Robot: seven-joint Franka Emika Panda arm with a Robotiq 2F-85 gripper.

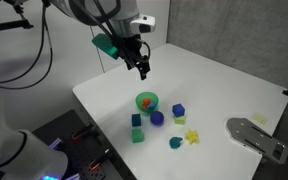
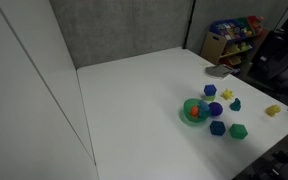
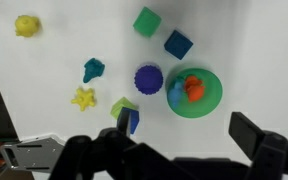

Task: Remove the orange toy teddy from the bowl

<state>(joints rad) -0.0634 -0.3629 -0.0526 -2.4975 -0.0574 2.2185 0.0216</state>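
The green bowl [image 3: 213,101] stands on the white table among small toy blocks. The orange toy teddy [image 3: 195,89] lies inside it, next to a small blue piece [image 3: 176,91]. The bowl [image 1: 153,105] and the teddy [image 1: 144,101] show in both exterior views, as do the bowl [image 2: 187,118] and teddy [image 2: 195,112] from the other side. My gripper [image 3: 189,135] is open and empty, hanging in the air above the table, behind the bowl in an exterior view [image 1: 142,68]. It touches nothing.
Around the bowl lie a purple round block [image 3: 149,79], a blue cube [image 3: 178,44], a green cube [image 3: 147,21], a teal piece [image 3: 93,69], a yellow star [image 3: 83,98] and a yellow toy [image 3: 26,25]. A grey flat object [image 1: 256,135] lies near the table edge.
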